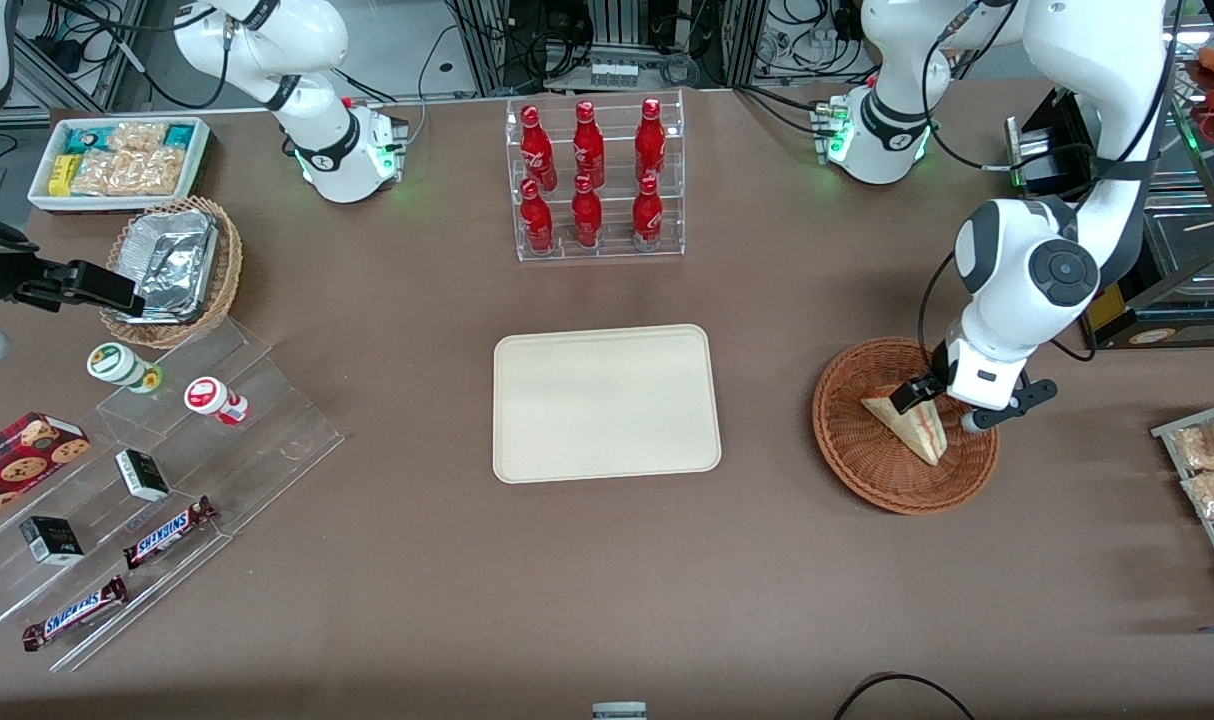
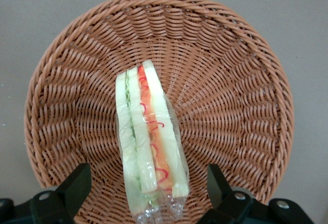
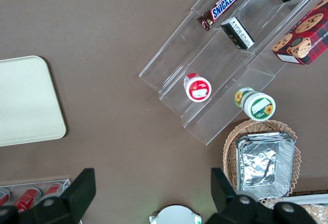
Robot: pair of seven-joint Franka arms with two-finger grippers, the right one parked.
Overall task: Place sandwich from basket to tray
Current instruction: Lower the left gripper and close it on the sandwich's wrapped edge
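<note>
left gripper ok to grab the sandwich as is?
Probably yes. The gripper hangs open right over the basket, its fingers astride the sandwich, and nothing else lies in the basket.

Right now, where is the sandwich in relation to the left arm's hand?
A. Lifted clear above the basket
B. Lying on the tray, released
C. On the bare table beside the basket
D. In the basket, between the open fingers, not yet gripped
D. The sandwich lies in the basket, and the hand straddles it with both fingers apart and clear of the wrapper.
</note>
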